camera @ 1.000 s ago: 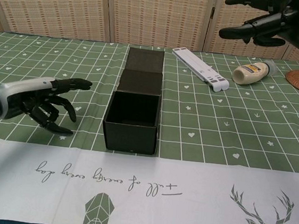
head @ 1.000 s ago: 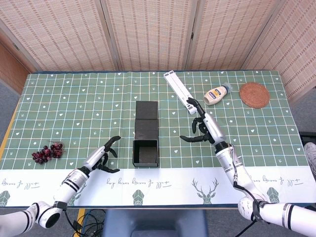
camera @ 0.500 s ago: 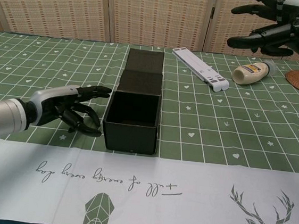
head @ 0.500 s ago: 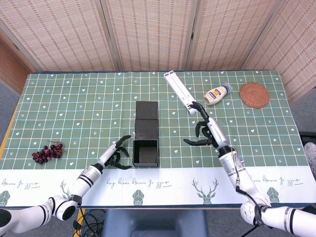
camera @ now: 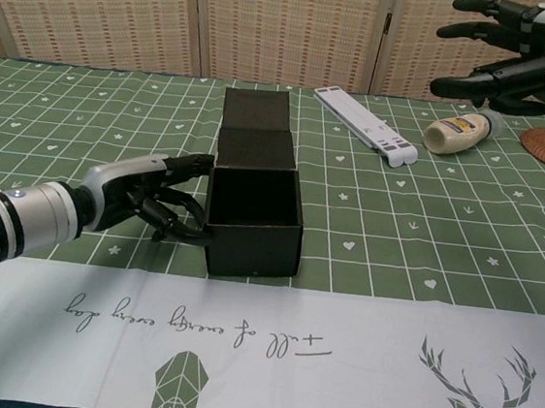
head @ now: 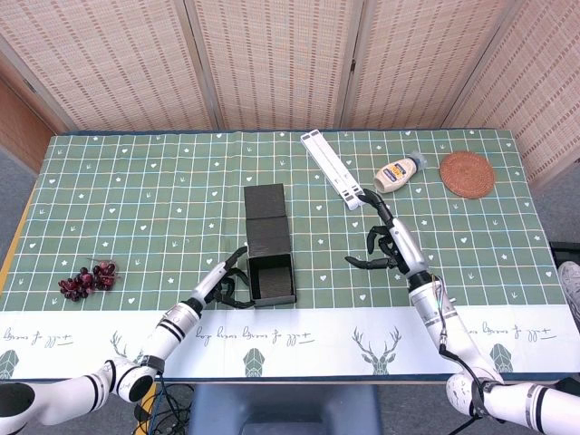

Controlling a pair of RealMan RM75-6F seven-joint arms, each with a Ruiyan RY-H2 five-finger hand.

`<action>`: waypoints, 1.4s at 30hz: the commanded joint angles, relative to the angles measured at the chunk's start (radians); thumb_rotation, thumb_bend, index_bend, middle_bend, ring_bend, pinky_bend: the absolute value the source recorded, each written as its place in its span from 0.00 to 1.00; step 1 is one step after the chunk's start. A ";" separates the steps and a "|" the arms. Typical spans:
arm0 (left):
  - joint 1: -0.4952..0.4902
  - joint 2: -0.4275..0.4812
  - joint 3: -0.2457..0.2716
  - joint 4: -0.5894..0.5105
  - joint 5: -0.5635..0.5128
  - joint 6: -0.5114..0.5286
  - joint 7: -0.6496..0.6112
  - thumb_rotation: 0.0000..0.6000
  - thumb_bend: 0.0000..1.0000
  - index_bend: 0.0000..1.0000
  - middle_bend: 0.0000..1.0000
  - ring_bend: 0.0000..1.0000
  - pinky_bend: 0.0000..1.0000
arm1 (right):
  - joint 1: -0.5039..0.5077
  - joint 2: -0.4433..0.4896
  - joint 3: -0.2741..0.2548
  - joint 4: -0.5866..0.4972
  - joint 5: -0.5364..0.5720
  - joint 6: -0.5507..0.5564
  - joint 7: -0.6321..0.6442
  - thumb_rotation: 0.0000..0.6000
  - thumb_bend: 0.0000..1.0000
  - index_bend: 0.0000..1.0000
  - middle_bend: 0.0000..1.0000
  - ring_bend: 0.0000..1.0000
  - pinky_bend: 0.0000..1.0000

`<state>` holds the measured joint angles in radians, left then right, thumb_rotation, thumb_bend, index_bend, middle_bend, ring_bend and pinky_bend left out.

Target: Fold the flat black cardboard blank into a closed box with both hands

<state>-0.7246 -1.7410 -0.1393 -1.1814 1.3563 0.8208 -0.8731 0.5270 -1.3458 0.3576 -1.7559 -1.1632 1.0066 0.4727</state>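
Grapes, one dark bunch, lie far left on the worktop, well apart from everything else; next comes your left hand, its fingers curled against the left wall of the black box, touching it without clasping it; that box sits near the middle of the worktop, slightly nearer the front edge, with its front compartment standing open at the top and nothing showing inside, and its flat lid panels stretching away behind; further right one white stand lies slantwise, then one squeeze bottle on its side, then one round woven coaster at the far right; your right hand hangs above the worktop right of the box, fingers spread and holding nothing. Against half a second ago, your left hand has closed the gap and reached the box wall; the box itself has skewed, its front end swung a little to the right; your right hand has drifted further right and nearer the front edge, away from the box.
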 commanded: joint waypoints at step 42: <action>0.034 -0.136 -0.078 0.068 -0.040 0.018 -0.021 1.00 0.06 0.32 0.36 0.50 0.76 | 0.003 -0.043 -0.023 0.067 0.025 -0.013 0.031 1.00 0.04 0.00 0.12 0.69 1.00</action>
<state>-0.6917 -1.8820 -0.2154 -1.1099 1.3131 0.8382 -0.8880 0.5296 -1.3882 0.3355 -1.6901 -1.1388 0.9941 0.5044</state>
